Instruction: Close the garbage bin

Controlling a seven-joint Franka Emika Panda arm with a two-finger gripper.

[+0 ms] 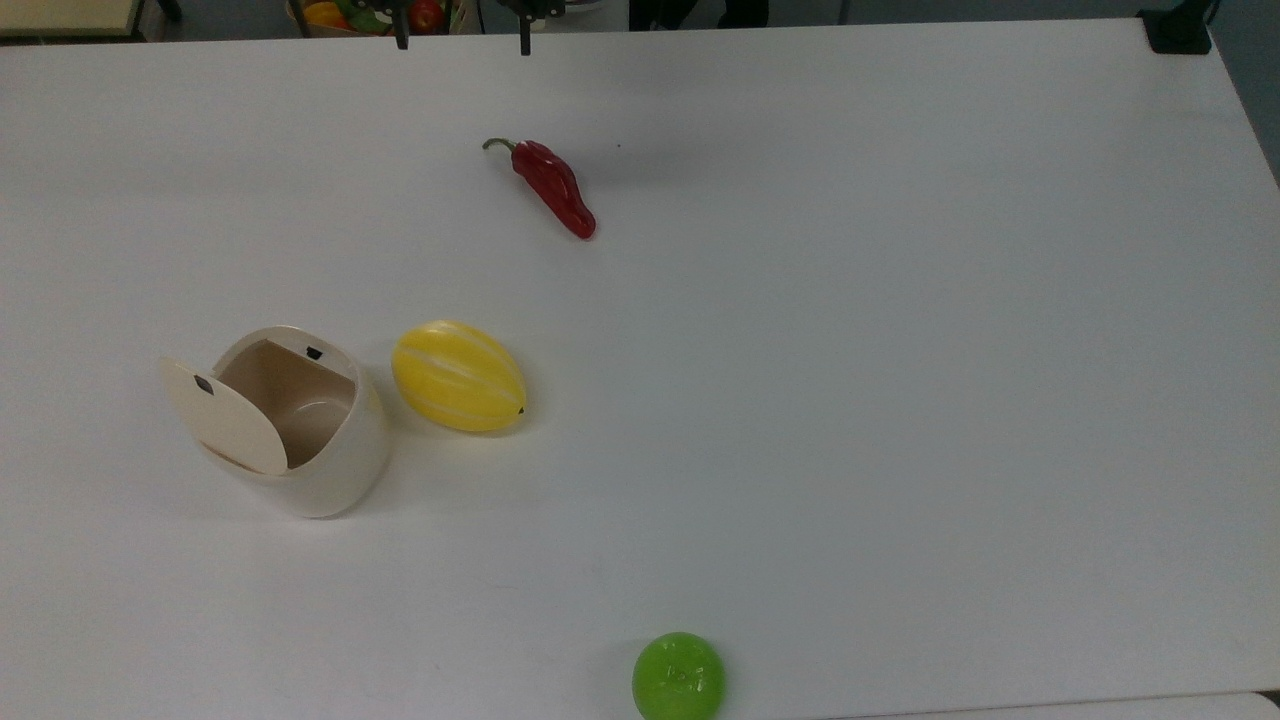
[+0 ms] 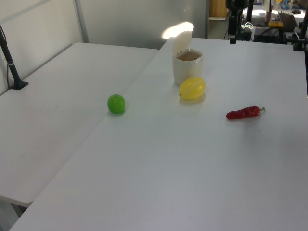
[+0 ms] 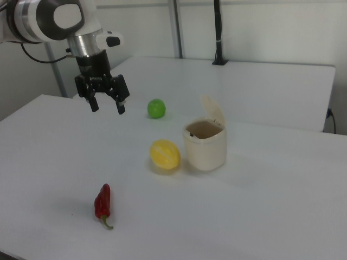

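Reading the right view from its left, we see our gripper [image 3: 107, 106] hanging high above the white table [image 3: 260, 206], fingers spread apart and holding nothing. Below it and nearer the camera lies a red chili pepper [image 3: 102, 203]. Further right comes the yellow melon [image 3: 165, 154], and just beside it, on the right view's right, the garbage bin [image 3: 205, 145], its cream body upright and its flat lid [image 3: 212, 111] swung up and back on the hinge, the cavity open. A green apple [image 3: 156, 108] sits well behind, apart from everything else.

In the top view the bin [image 1: 300, 440] stands at the top view's left, the lid [image 1: 225, 415] tilted over its left rim, the melon [image 1: 458, 375] close on its right.

We judge the closing not yet begun. To do it well, we should carry the gripper over the bin from the hinge side, come down behind the raised lid, and push its upper edge forward and down until it seats. We should steer clear of the melon and press gently, since the light bin could slide or tip.
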